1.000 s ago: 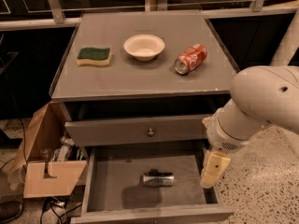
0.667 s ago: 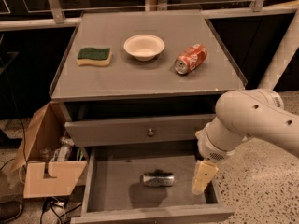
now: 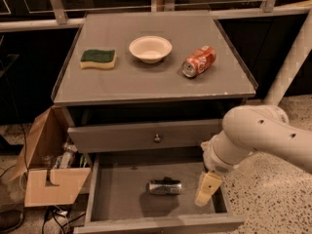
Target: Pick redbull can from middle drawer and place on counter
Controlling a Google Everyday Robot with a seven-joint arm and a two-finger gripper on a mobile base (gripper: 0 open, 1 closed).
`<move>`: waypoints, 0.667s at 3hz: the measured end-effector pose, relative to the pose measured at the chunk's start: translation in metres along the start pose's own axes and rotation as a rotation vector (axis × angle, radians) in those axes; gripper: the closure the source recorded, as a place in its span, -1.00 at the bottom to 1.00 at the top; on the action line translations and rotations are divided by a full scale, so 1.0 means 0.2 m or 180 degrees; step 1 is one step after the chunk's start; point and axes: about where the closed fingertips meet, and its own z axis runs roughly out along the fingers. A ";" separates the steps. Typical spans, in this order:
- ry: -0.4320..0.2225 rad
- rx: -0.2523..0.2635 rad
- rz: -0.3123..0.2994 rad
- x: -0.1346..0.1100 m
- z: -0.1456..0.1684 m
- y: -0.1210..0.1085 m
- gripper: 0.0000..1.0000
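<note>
The redbull can [image 3: 165,186], slim and silvery-grey, lies on its side in the tray of the open middle drawer [image 3: 117,199]. My gripper [image 3: 206,189] hangs over the right part of that tray, a short way to the right of the can and apart from it. The counter [image 3: 146,77] is the flat grey cabinet top above.
On the counter are a green-and-yellow sponge [image 3: 98,58], a white bowl [image 3: 150,48] and an orange-red soda can [image 3: 198,61] lying on its side. A drawer with a round knob [image 3: 157,138] is slightly pulled out above. An open cardboard box [image 3: 48,165] stands to the left.
My arm has swung left and down, bringing the gripper from the drawer's right edge closer to the can. The can has not moved.
</note>
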 end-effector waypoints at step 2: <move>-0.0220 -0.0110 0.0050 0.01 0.31 -0.02 -1.00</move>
